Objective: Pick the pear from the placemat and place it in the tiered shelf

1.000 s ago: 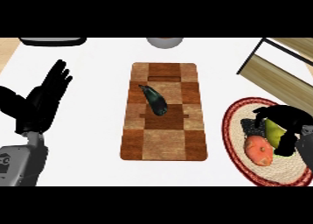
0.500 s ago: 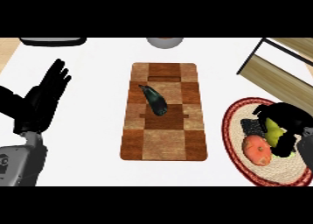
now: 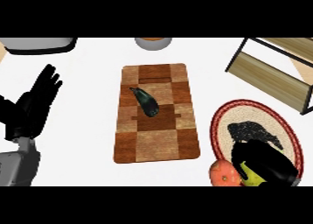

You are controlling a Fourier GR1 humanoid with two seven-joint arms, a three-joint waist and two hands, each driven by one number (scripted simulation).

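My right hand's fingers [image 3: 266, 159] curl over the pear [image 3: 251, 176] on the placemat [image 3: 217, 127], shelf [image 3: 275, 70] directly beyond.

Wood, woven fibre and matt black

The cutting board [image 3: 157, 114] shows checkered wood in light and dark brown, matt. The shelf [image 3: 275, 70] has pale wooden boards in a thin black frame. The placemat [image 3: 231, 114] looks woven, cream with a red rim. The eggplant [image 3: 146, 102] is dark and glossy.
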